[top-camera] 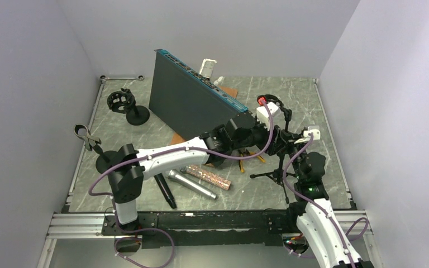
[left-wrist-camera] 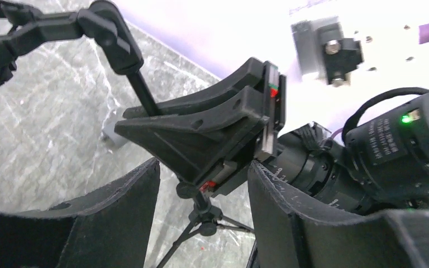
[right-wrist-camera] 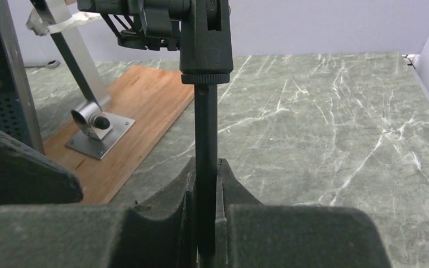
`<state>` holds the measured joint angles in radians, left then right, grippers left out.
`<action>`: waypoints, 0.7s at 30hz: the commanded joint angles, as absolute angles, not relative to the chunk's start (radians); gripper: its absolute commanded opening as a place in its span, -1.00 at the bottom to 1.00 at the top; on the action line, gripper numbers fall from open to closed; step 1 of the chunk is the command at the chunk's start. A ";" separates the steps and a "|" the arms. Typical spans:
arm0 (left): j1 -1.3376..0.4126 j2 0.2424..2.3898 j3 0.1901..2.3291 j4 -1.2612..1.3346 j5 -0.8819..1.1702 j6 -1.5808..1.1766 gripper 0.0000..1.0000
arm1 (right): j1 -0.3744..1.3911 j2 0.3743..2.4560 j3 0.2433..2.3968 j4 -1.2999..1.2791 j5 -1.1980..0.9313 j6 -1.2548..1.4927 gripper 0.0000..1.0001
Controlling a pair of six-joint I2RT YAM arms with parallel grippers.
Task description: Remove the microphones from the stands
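Note:
A black tripod stand [top-camera: 281, 167] stands right of the table's middle, with a ring-shaped mount [top-camera: 273, 103] at its top. I cannot see a microphone in that mount. My right gripper [right-wrist-camera: 205, 167] is shut on the stand's upright pole [right-wrist-camera: 205, 128], below the mount's joint [right-wrist-camera: 205, 39]. My left gripper [left-wrist-camera: 204, 167] is open, with its fingers [left-wrist-camera: 117, 218] near the right gripper's shut fingers and the pole. The tripod's hub [left-wrist-camera: 201, 220] shows below. Three microphones lie on the table: black [top-camera: 165, 191], silver [top-camera: 192, 183] and glittery pink [top-camera: 209, 177].
A large dark flat case [top-camera: 192, 100] leans at the back, on a wooden board [right-wrist-camera: 139, 128] that carries a metal bracket [right-wrist-camera: 98, 125]. Two other stands on round bases are at the left [top-camera: 128, 106] [top-camera: 92, 142]. An orange-handled tool [top-camera: 251, 155] lies under the left arm.

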<state>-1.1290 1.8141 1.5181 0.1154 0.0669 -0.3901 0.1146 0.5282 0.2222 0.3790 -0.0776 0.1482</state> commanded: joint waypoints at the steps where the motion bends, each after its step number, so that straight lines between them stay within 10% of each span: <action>1: -1.151 1.777 1.524 0.174 0.109 -0.299 0.27 | 0.115 0.500 0.284 0.444 -0.044 0.200 -1.00; 21: -1.160 1.737 1.818 -0.088 -0.052 -0.142 0.17 | 0.114 0.644 0.661 0.398 0.113 0.495 -1.00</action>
<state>-1.1591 1.7599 1.7649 -0.0475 0.0010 -0.2138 0.1139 0.6502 0.5652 0.3592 0.0875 0.3775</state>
